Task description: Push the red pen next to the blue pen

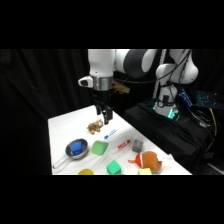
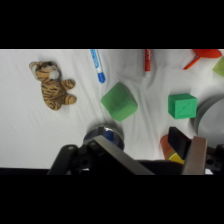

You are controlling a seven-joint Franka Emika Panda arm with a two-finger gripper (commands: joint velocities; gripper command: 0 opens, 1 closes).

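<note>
The red pen (image 1: pixel 123 145) lies on the white table, right of the rounded green block (image 1: pixel 99 147). The blue pen (image 1: pixel 110 133) lies a short way up and left of it, with a gap of table between the two. My gripper (image 1: pixel 106 116) hangs high above the table, around the rounded green block and the strainer, touching neither pen. In the wrist view the blue pen (image 2: pixel 98 65) and the red pen (image 2: pixel 148 60) both sit at the top edge, the red one cut off. The gripper (image 2: pixel 155 155) is open, with nothing between its fingers (image 2: pixel 116 156).
A metal strainer holding a blue block (image 1: pixel 77 148) stands at the front left, a green cube (image 1: pixel 114 167) near the front edge. A grey block (image 1: pixel 137 145) and an orange object (image 1: pixel 149 161) lie right of the red pen. The tiger toy (image 2: pixel 52 85) is left of the blue pen.
</note>
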